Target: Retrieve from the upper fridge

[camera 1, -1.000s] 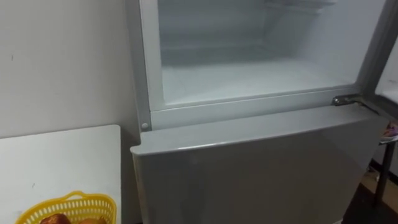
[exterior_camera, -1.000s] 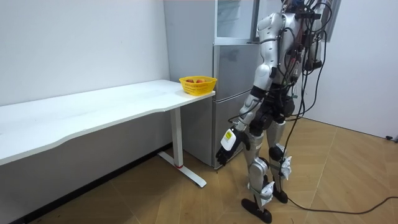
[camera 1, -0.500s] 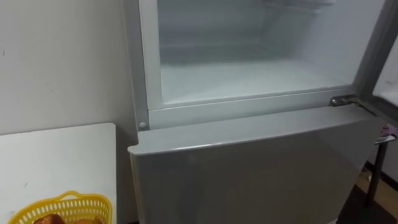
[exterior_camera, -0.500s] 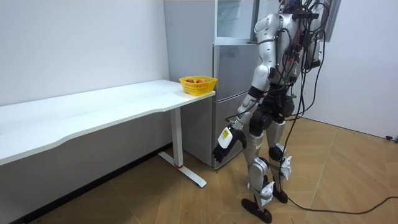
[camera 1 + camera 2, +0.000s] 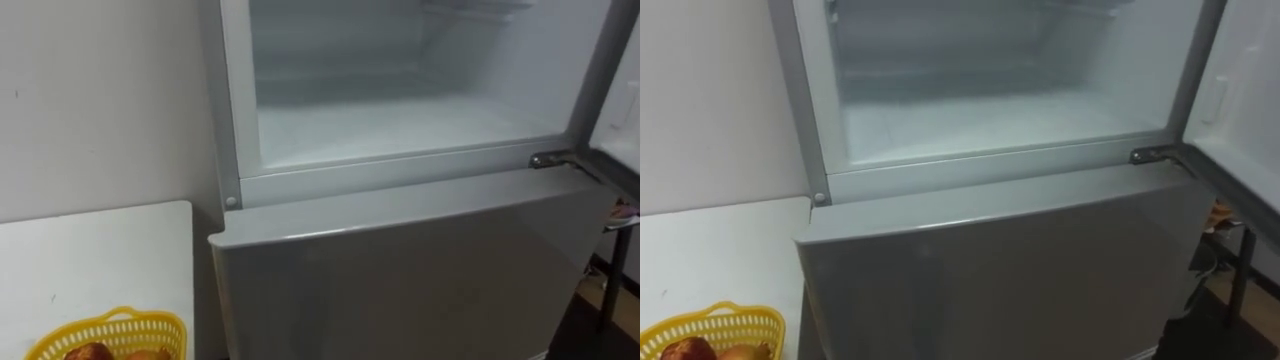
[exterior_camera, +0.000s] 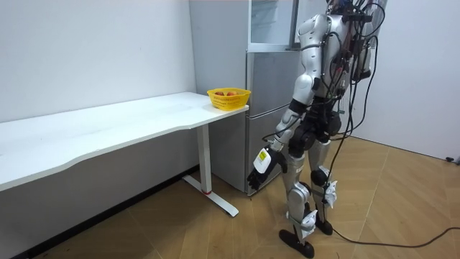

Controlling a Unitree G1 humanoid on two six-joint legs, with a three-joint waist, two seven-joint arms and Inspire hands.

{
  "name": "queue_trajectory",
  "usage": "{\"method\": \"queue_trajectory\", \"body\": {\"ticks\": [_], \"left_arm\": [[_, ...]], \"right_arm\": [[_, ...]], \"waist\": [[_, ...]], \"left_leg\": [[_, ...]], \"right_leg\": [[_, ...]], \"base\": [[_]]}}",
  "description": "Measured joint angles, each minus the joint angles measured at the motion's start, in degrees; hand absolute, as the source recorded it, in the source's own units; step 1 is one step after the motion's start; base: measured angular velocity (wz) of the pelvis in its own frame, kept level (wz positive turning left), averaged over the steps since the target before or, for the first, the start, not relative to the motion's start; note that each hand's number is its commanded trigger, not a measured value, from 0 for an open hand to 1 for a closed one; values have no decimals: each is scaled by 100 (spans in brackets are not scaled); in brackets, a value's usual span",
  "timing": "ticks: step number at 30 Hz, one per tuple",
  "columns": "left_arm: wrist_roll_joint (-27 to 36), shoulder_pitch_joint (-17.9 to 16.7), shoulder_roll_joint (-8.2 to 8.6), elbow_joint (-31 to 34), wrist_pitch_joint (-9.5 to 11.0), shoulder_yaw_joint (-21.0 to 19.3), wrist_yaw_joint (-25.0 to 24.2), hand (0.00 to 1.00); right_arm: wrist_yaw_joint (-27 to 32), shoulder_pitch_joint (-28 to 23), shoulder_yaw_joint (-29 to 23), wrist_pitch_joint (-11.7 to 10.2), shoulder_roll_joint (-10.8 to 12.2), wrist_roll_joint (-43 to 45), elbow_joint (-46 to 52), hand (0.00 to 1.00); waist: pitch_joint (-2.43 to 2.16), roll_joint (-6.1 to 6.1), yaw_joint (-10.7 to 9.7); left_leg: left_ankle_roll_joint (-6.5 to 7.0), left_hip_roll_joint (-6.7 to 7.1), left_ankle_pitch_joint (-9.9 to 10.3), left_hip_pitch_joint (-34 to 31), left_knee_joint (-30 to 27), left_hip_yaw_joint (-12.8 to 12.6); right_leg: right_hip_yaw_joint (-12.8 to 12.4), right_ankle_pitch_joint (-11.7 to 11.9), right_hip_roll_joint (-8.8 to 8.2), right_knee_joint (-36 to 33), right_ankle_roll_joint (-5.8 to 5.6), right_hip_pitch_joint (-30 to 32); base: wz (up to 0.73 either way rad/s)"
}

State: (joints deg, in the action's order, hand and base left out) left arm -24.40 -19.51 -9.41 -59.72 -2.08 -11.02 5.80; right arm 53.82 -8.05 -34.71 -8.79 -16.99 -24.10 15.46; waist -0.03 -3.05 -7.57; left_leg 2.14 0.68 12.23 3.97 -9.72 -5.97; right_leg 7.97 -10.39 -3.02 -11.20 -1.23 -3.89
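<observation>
The left robot hand [image 6: 260, 165] hangs low beside the thigh, its fingers loose, pointing down and holding nothing. The arm drops from the shoulder along the torso, bends slightly at the elbow and slants down toward the room view's left. The robot stands upright on the wooden floor [image 6: 402, 208], close in front of the fridge and facing it. Its head is level with the upper fridge compartment [image 5: 400, 120], which stands open. The compartment's white floor and side walls are in plain sight from the head camera, with a wire shelf [image 5: 480, 8] at the top edge. The upper door [image 5: 1240, 90] is swung out on the robot's right, carried on a metal hinge [image 5: 552, 160] at the compartment's lower right corner. Below it the grey lower fridge door [image 5: 400, 270] is closed. To the robot's left a white worktop [image 5: 100, 260] sits against the wall [image 5: 100, 100], just beside the fridge. A yellow basket [image 5: 120, 318] with fruit [image 5: 685, 350] in it stands on the worktop's end nearest the fridge.
</observation>
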Motion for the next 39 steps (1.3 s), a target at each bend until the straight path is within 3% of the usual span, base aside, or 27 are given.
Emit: {"method": "queue_trajectory", "body": {"ticks": [3, 5, 12, 17, 20, 22, 25, 31, 34, 39], "left_arm": [[3, -48, 36, -9, 16, -28, -2, 0], [2, -45, 105, -30, 148, -248, -19, 0], [-2, -2, 138, -62, 401, -229, -49, 0], [-2, -2, 133, -143, 474, -232, -133, 0], [1, -9, 49, -249, 512, -228, -177, 0], [3, -4, -24, -269, 564, -187, -190, 0], [4, -4, -90, -292, 598, -16, -160, 0], [5, -6, -74, -338, 617, 61, -133, 0], [4, -8, -71, -344, 617, 61, -125, 0], [-1, -5, -26, -449, 609, 59, -126, 0]], "right_arm": [[1, -3, 128, 56, 0, 169, 100, 0], [-12, -4, 226, 66, 0, 509, 103, 0], [-115, -6, 810, 70, -1, 1726, 215, 0], [-368, 7, 1132, 134, -24, 2360, 416, 0], [-601, 201, 1077, 129, -306, 2737, 884, 0], [-781, 684, 1048, 103, -554, 3343, 1027, 0], [-1151, 794, 1095, 15, -700, 3562, 1134, 0], [-1732, 1163, 1105, -614, -813, 3582, 1677, 0], [-1984, 1194, 1147, -753, -814, 3573, 1698, 0], [-2343, 1194, 1167, -763, -814, 3552, 1692, 0]], "waist": [[5, -8, 9], [23, -37, 24], [69, -131, 175], [66, -192, 234], [15, -308, 306], [-39, -391, 338], [-11, -475, 475], [12, -419, 628], [31, -365, 661], [33, -200, 660]], "left_leg": [[1, 9, -2, 8, 12, -4], [-1, 19, -3, 48, 7, -13], [-24, 15, -19, 53, 4, -36], [-38, 13, -28, 61, -3, -24], [-61, -10, -42, 61, -13, -11], [-78, -45, -48, 71, -53, 16], [-104, -95, -33, 93, -89, 27], [-137, -104, 4, 86, -105, 198], [-140, -101, 5, 123, -99, 298], [-144, -101, 4, 119, -86, 338]], "right_leg": [[2, -20, -11, -7, 7, 7], [2, -76, -21, -45, 13, -2], [-63, -159, -21, -196, 44, 101], [-41, -182, -25, -239, 54, 129], [1, -186, -8, -208, 75, 81], [42, -139, 37, -40, 114, -9], [70, -68, 89, 96, 146, -126], [237, -59, 98, 117, 150, -262], [332, -56, 96, 139, 152, -350], [355, -56, 99, 139, 152, -367]], "base": [[0], [0], [-5], [1], [6], [10], [6], [14], [17], [2]]}}
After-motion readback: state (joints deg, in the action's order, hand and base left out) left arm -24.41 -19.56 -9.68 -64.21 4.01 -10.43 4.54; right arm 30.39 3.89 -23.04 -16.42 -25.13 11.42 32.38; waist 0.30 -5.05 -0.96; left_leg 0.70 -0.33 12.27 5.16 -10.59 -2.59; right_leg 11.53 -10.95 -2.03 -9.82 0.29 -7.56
